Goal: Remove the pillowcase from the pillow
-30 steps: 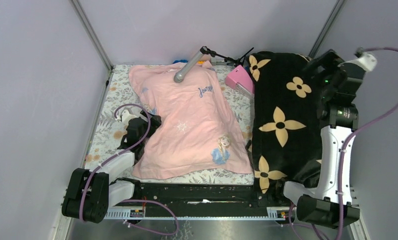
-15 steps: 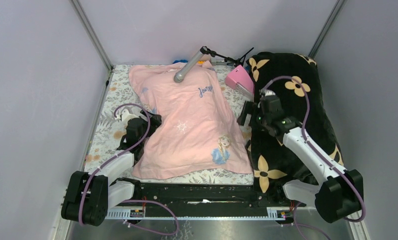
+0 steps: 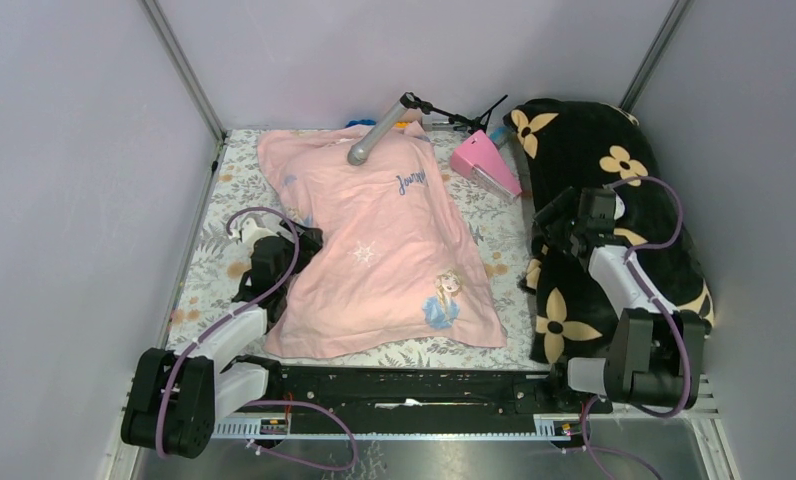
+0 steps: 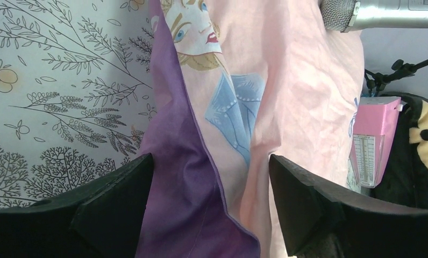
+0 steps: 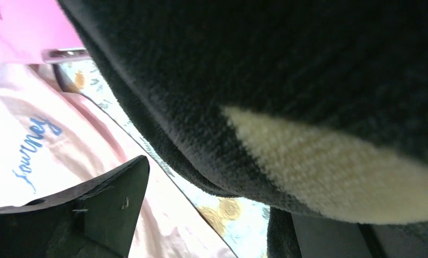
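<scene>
Soft, even light fills the overhead view with faint shadows and no glare, the left wrist view shows the pillowcase (image 4: 298,107) crisply, and the black blanket (image 5: 308,64) blurs dark close against the right wrist lens.

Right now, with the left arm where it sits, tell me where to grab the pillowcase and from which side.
Grip the pillowcase at its left edge, where the purple inner layer shows. Come from the left, low over the floral sheet. That edge lies loose and doubled, between the open fingers of the left gripper, so a short advance and a close should probably do.
</scene>
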Controlling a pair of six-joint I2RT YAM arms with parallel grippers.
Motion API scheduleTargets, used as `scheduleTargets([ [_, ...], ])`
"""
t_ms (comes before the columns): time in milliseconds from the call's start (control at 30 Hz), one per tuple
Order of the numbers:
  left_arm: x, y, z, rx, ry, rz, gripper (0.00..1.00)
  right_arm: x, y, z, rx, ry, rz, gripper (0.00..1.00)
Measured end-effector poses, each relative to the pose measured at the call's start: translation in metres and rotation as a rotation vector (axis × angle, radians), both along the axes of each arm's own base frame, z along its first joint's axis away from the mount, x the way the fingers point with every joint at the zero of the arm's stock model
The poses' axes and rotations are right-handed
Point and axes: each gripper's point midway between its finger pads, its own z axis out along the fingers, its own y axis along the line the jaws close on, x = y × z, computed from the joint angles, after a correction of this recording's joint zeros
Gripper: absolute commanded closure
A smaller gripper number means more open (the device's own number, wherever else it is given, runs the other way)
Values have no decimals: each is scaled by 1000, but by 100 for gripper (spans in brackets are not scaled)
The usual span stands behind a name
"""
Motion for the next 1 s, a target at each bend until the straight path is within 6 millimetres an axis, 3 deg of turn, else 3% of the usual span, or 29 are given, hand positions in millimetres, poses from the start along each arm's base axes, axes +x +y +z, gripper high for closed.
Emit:
scheduleTargets([
  [133, 0, 2, 1, 4, -4, 8, 16, 24, 10, 17, -3, -27, 67, 0],
  [233, 0, 2, 1, 5, -3, 8, 16, 33, 36, 30, -56, -46, 181, 1],
  [333, 0, 1, 0, 21, -2, -4, 16, 35, 97, 50, -99, -113, 389, 0],
  [433, -2, 2, 4, 34, -13, -12, 17, 23, 159, 66, -100, -172, 587, 0],
  [533, -1, 2, 16, 33, -50, -10, 35, 12, 207, 73, -97, -201, 748, 0],
  [633, 0, 0, 22, 19, -72, -15, 65, 3, 238, 66, -94, -209, 845, 0],
  [767, -1, -5, 19, -7, -61, -33, 100, -3, 253, 49, -74, -213, 895, 0],
  [867, -4, -5, 13, -15, -33, -33, 100, -6, 254, 41, -62, -210, 902, 0],
  [1000, -11, -2, 16, -14, -2, -20, 100, -5, 259, 46, -46, -241, 918, 0],
])
